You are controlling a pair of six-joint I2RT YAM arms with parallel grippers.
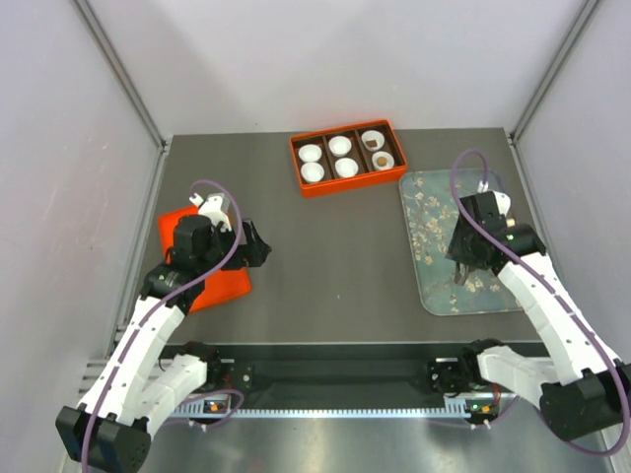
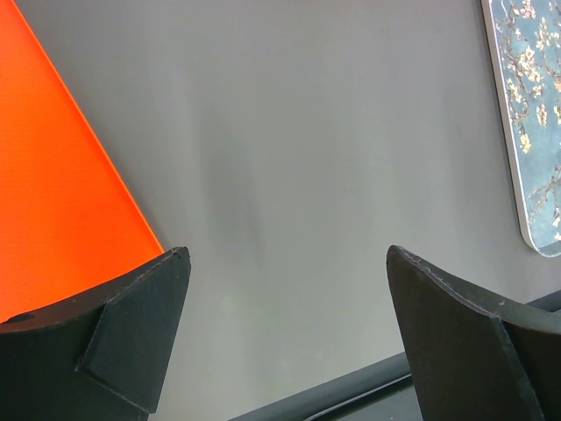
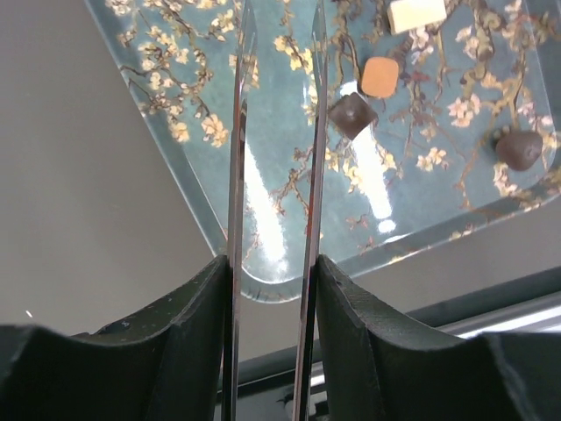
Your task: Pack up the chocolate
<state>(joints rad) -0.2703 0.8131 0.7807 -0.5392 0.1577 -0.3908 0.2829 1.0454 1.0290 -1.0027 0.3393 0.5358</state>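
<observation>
Several chocolates lie on the grey-blue blossom tray [image 3: 175,88]: a dark lump [image 3: 352,114], a tan square [image 3: 380,76], a pale piece [image 3: 416,13] and another dark lump [image 3: 519,149]. My right gripper [image 3: 273,263] is shut on metal tweezers [image 3: 237,175]. Their two blades stand apart with nothing between them, over the tray just left of the dark lump. From above, the right gripper [image 1: 461,268] hovers over the tray's [image 1: 434,197] near half. The orange box [image 1: 347,158] holds white cups; two right-hand cups carry chocolates [image 1: 374,143] [image 1: 383,160]. My left gripper [image 1: 258,246] is open and empty.
An orange lid [image 1: 212,286] lies flat at the left, beside the left gripper [image 2: 287,254]; it shows in the left wrist view [image 2: 53,175] with the tray's edge [image 2: 535,132]. A black rail [image 1: 335,370] runs along the near edge. Walls enclose the table.
</observation>
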